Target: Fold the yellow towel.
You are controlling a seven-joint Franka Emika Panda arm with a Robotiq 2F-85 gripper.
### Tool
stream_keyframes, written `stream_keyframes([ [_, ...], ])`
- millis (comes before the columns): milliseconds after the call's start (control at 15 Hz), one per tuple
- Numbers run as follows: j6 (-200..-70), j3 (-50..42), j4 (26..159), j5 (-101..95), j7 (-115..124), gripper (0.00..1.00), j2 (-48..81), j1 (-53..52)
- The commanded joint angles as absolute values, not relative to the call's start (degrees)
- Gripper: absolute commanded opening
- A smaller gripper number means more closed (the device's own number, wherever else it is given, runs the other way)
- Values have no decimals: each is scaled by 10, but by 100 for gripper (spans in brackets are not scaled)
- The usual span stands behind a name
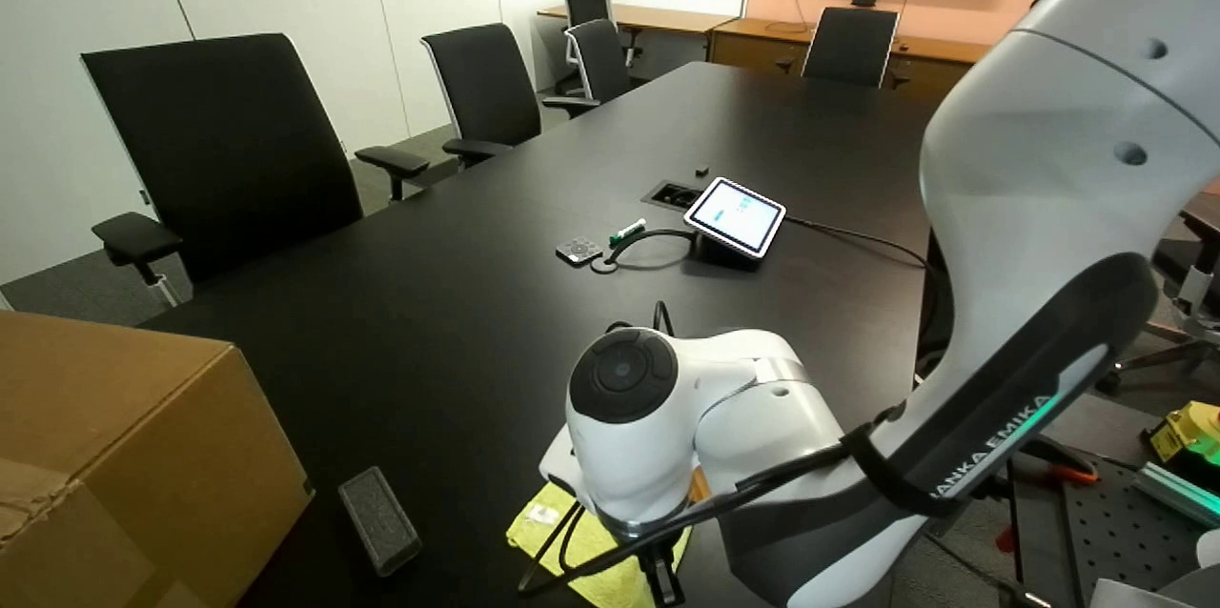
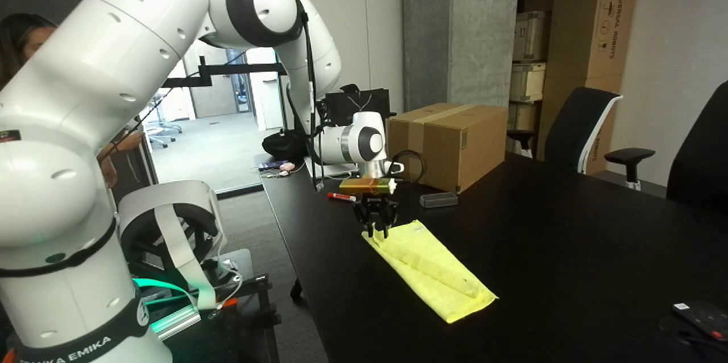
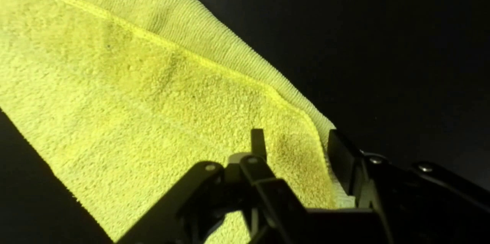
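Observation:
The yellow towel [image 2: 438,277] lies on the black table in both exterior views, partly behind the arm in an exterior view [image 1: 610,565]. One side is folded over lengthwise. In the wrist view the towel [image 3: 145,95] shows a stitched flap edge running diagonally, with a ribbed lower layer beyond it. My gripper [image 2: 378,233] points down at the towel's end by the cardboard box. In the wrist view its fingers [image 3: 294,134] are apart, with the flap's narrow end in view between them. Nothing is pinched. I cannot tell whether the fingertips touch the cloth.
A cardboard box [image 2: 455,141] and a dark eraser-like block [image 2: 438,199] stand beyond the towel. A red marker [image 2: 341,197] lies near the table edge. A tablet [image 1: 735,217], a green marker [image 1: 628,232] and a remote [image 2: 702,319] are also on the table.

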State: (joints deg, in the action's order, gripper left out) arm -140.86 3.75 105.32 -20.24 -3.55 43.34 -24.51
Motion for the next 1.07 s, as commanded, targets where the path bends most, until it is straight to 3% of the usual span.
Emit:
stream_keyframes([
  [0, -1391, 45, 1046, -215, -39, 25, 424, -240],
  [133, -1392, 45, 1045, -214, -38, 6, 425, -240],
  [267, -1391, 45, 1044, -213, -36, 1, 424, -240],
  [533, -1390, 47, 1040, -210, -37, 4, 423, -239],
  [1000, -1397, 41, 1025, -213, -27, 1, 417, -240],
])
